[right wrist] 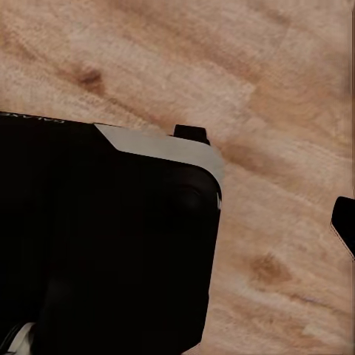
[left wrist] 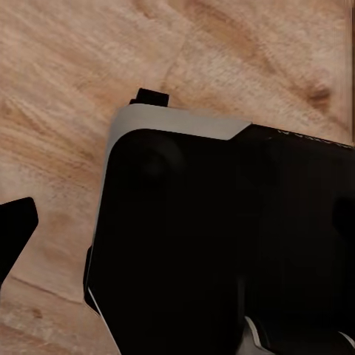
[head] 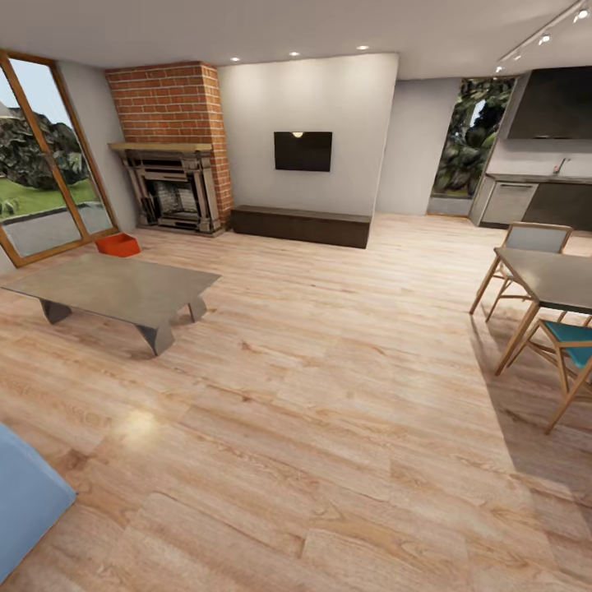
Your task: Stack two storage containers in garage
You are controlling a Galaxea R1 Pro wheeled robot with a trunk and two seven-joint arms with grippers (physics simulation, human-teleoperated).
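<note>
I am in the living room, on its light wood-plank floor [head: 329,395]. One red-orange storage container [head: 117,244] sits on the planks far off at the left, behind the low grey coffee table [head: 115,288] and in front of the glass doors [head: 41,164]. The garage is out of view. In the left wrist view a dark fingertip [left wrist: 15,229] pokes in at the picture's edge over the planks, beside my black, white-trimmed body [left wrist: 222,237]. A dark fingertip [right wrist: 345,222] shows the same way in the right wrist view. Neither holds anything that I can see.
A red brick chimney with fireplace [head: 173,156] stands at the back left, a low dark bench [head: 300,224] under a wall screen beside it. A dining table [head: 551,279] with chairs is at the right, a blue sofa corner [head: 25,493] at the near left.
</note>
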